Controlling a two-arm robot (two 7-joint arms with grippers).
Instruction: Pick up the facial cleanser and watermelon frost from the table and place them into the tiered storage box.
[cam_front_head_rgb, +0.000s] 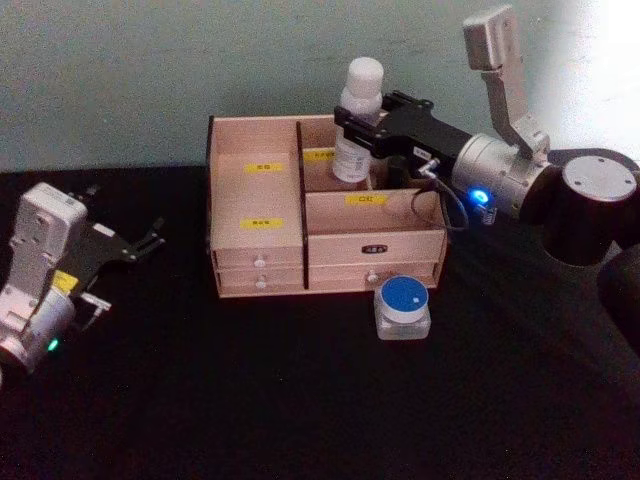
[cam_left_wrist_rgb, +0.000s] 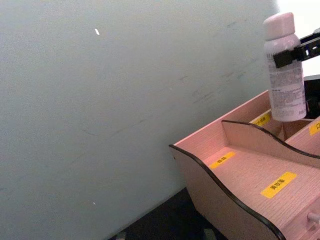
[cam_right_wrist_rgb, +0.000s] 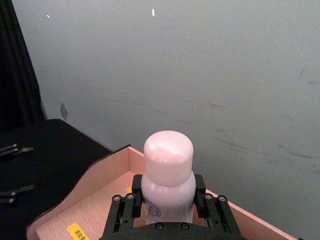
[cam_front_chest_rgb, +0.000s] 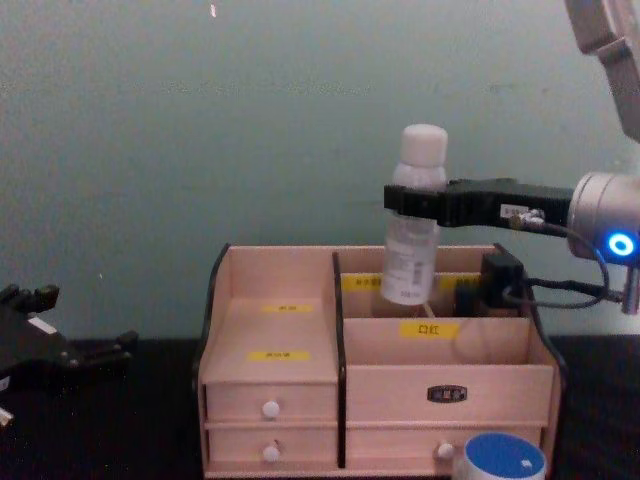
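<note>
Tiered storage box (cam_front_head_rgb: 260, 195) is sitting with a white bottle (cam_front_head_rgb: 363, 75) hanging over its back compartment, label unreadable. The right end effector (cam_front_head_rgb: 357, 130) is gripping its neck, and the left end effector (cam_front_head_rgb: 152, 237) is idling spread open off left.

Black table (cam_front_head_rgb: 300, 400) (grey-green wall (cam_front_head_rgb: 150, 70) behind)

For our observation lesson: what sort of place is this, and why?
Likely a robot test bench: a black-covered table against a bare wall, a labelled box, the right gripper holding a white bottle at its rear compartment, the left gripper idle at left.
</note>
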